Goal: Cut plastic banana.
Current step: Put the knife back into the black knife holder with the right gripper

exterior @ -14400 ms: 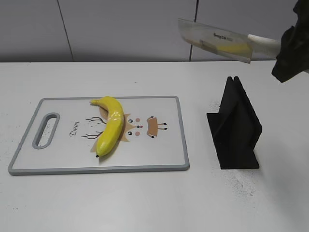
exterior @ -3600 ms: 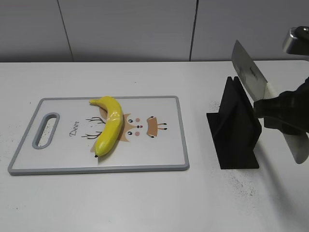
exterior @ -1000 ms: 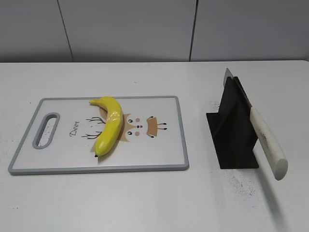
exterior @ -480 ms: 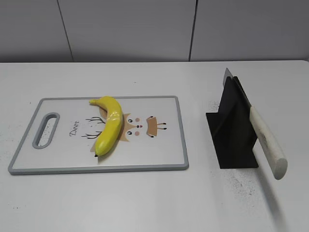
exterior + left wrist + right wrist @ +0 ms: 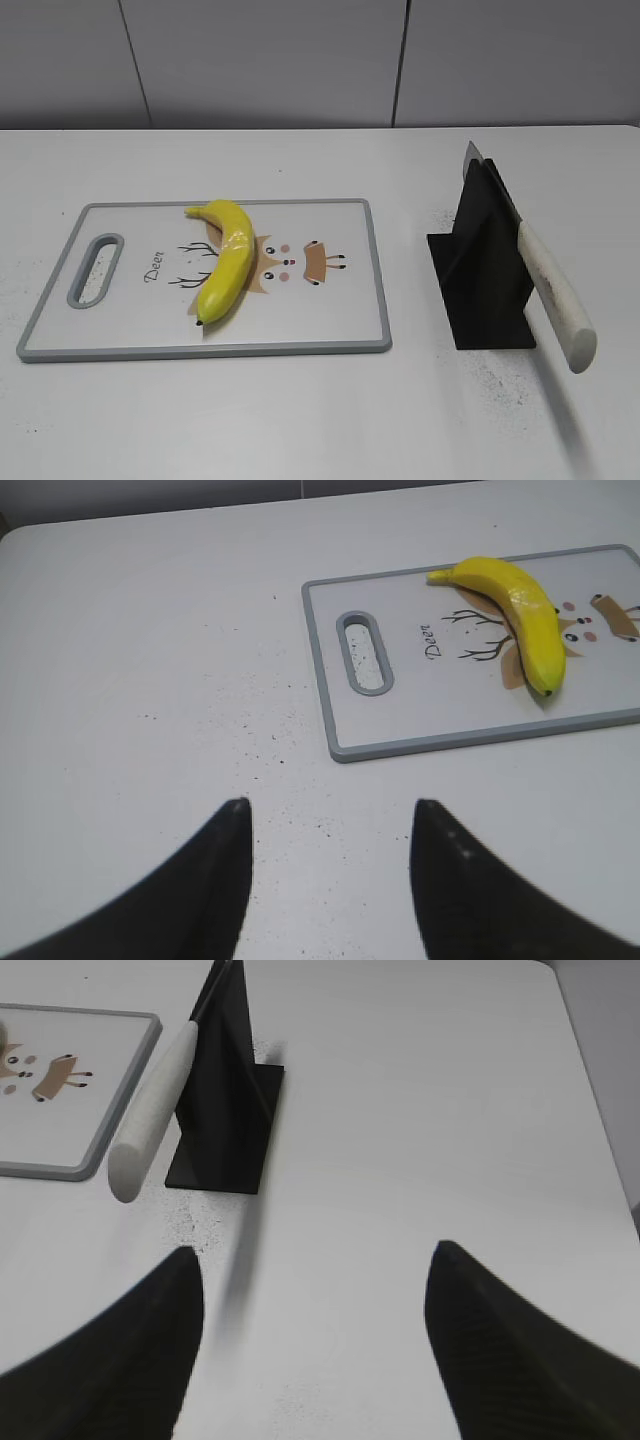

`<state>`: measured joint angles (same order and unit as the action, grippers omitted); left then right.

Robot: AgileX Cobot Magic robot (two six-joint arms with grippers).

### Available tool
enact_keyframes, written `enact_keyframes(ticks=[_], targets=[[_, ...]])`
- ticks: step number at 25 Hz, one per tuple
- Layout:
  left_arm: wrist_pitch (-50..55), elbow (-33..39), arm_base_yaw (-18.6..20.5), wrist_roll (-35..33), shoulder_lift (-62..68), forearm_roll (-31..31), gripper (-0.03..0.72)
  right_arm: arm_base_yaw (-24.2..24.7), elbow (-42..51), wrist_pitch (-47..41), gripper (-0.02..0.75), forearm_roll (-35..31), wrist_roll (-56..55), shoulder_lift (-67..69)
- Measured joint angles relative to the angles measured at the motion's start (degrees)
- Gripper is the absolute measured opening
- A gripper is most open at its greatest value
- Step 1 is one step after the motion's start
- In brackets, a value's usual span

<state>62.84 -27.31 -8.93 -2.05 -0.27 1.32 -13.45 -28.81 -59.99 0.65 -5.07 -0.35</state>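
Observation:
The glossy yellow plastic banana lies in one piece on the grey-rimmed cutting board, across its deer print. It also shows in the left wrist view, on the board. The knife rests in the black holder, white handle sticking out toward the front; the right wrist view shows the knife's handle and the holder. My left gripper is open and empty above the bare table. My right gripper is open and empty, right of the holder. Neither arm shows in the exterior view.
The white table carries fine dark specks near the holder and near the board's handle slot. A grey panelled wall runs along the back edge.
Earlier my right gripper held the knife in the air, then lowered it toward the holder. Over the last second the knife sits in the holder and my right gripper still moves.

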Motion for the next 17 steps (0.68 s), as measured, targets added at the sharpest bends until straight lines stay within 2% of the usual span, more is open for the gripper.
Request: enact_keyframes(ticks=[5, 17], targets=[[0.0, 0.0, 0.0, 0.0, 0.2, 0.0, 0.489, 3.1, 0.0, 0.0, 0.522, -0.1, 0.0, 0.0], [0.0, 0.0, 0.0, 0.0, 0.0, 0.0, 0.479, 3.3, 0.0, 0.1, 0.522, -0.1, 0.0, 0.0]])
